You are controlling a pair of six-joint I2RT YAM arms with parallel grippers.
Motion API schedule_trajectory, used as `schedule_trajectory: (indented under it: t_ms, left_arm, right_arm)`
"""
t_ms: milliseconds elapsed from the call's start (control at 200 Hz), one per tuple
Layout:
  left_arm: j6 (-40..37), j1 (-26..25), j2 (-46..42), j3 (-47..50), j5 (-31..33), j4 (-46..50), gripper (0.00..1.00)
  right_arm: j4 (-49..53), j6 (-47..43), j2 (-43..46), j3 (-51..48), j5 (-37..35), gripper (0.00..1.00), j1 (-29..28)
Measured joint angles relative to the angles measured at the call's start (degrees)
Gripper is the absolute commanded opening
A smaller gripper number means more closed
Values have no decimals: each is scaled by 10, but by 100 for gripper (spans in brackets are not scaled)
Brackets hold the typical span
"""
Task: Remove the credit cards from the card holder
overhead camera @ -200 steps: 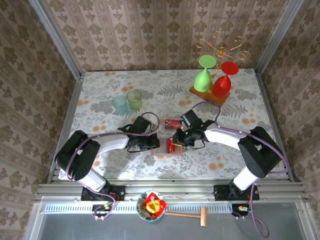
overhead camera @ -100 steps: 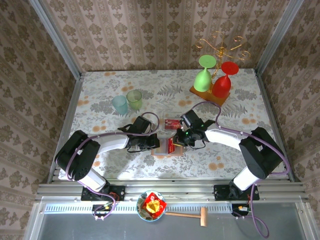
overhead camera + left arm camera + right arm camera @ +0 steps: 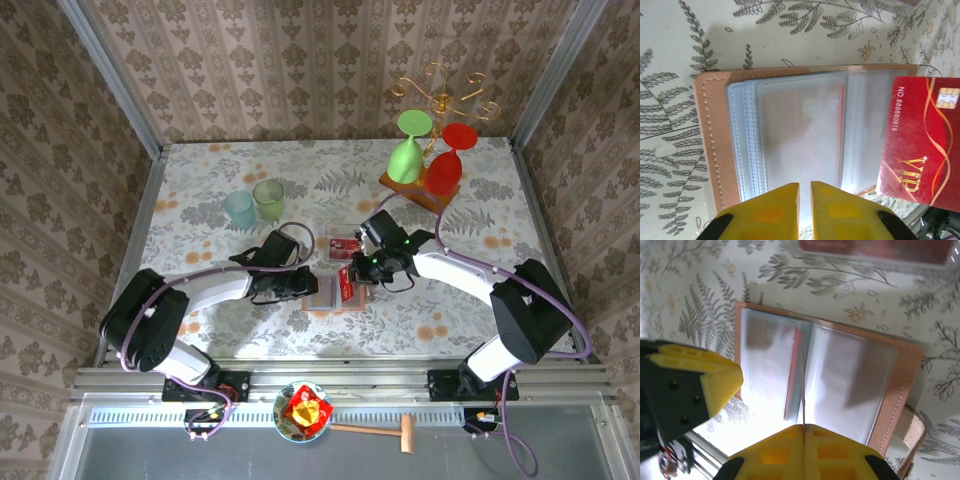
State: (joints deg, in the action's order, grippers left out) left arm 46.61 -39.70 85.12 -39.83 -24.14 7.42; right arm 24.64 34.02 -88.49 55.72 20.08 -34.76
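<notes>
The card holder point(image 3: 325, 301) lies open and flat on the floral bench point(image 3: 225, 322), at the near middle between the two arms; from the left wrist its salmon-brown cover frames a stack of clear, bluish sleeves point(image 3: 790, 140). The left end effector point(image 3: 308, 285) sits at the holder's left side; its yellow fingers stand a thin slit apart point(image 3: 805, 187) over the near edge of the sleeves, with nothing visibly between them; in the right wrist view one of its yellow fingers point(image 3: 715, 377) is at the holder's left edge. The right end effector point(image 3: 355, 275) is closed on a red credit card point(image 3: 344, 290); its yellow fingers meet point(image 3: 803, 432) on the card, seen edge-on as a thin red line point(image 3: 803, 390) standing upright over the holder's centre fold; from the left wrist the same card shows its face point(image 3: 922, 145), red with gold swirls, a chip and gold "VIP" lettering, over the holder's right edge. A second red card point(image 3: 344, 245) lies in a clear plastic box just beyond the holder. Two tumblers point(image 3: 254, 203) stand well to the left; a green and a red wine glass hang upside down on a stand point(image 3: 425, 165) at the far right.
</notes>
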Motion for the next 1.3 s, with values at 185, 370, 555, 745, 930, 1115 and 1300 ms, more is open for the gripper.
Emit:
schedule_trajectory:
  t_ms: [185,370,555,745,930,1115,1300]
  left_arm:
    - [-4,16,-25,10,0,1,23]
    - [-8,32,-60,34,2,8,24]
    - [-10,43,-89,51,6,14,25]
    - [-12,63,-126,80,12,17,25]
    - [-12,79,-155,99,17,21,27]
    - [-13,87,-166,99,19,24,29]
    - [-13,94,-167,99,21,30,29]
  right_arm:
    - [82,-140,-24,84,-17,0,0]
    - [153,-321,-44,132,-35,0,0]
    - [229,-491,-70,177,-49,0,0]
    - [296,-616,-118,245,-73,0,0]
    - [344,-693,-174,309,-100,0,0]
    - [387,-742,-218,383,-118,0,0]
    - [422,-770,-267,456,-135,0,5]
